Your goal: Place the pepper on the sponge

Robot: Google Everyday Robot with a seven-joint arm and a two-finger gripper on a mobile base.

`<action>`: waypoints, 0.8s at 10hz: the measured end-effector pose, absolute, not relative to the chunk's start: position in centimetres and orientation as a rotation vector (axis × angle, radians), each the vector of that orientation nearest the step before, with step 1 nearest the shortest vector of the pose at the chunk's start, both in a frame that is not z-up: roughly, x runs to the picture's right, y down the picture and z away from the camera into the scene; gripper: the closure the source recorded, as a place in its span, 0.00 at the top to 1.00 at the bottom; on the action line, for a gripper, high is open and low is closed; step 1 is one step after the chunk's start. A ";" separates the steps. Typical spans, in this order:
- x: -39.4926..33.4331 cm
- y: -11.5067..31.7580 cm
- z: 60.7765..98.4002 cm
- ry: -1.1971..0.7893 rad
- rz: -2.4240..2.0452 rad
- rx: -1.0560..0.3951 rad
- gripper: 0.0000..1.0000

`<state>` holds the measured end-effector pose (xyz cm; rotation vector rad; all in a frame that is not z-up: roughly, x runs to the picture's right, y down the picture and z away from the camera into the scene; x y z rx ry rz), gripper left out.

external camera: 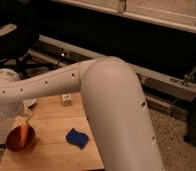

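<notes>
Gripper [18, 118] is well above the table's left side, over the orange bowl [11, 143]. Open or closed: cannot tell. Pepper [24, 135] stands tilted in the bowl, directly beneath the gripper. Sponge [78, 138] lies flat on the wooden table [51, 152], apart from the bowl.

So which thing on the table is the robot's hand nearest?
The orange bowl holding the pepper: the gripper is above it, while the blue sponge and white box sit farther right.
</notes>
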<state>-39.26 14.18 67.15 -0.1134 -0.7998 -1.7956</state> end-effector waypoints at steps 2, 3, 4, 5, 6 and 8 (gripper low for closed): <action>-39.6 15.7 67.7 -0.801 -1.774 -0.147 0.80; -39.5 16.4 68.3 -0.793 -1.762 -0.170 0.80; -39.1 17.0 69.1 -0.778 -1.746 -0.199 0.80; -38.7 17.5 69.9 -0.762 -1.728 -0.225 0.80; -38.5 18.0 70.7 -0.749 -1.707 -0.248 0.80; -38.5 18.6 71.7 -0.733 -1.674 -0.275 0.80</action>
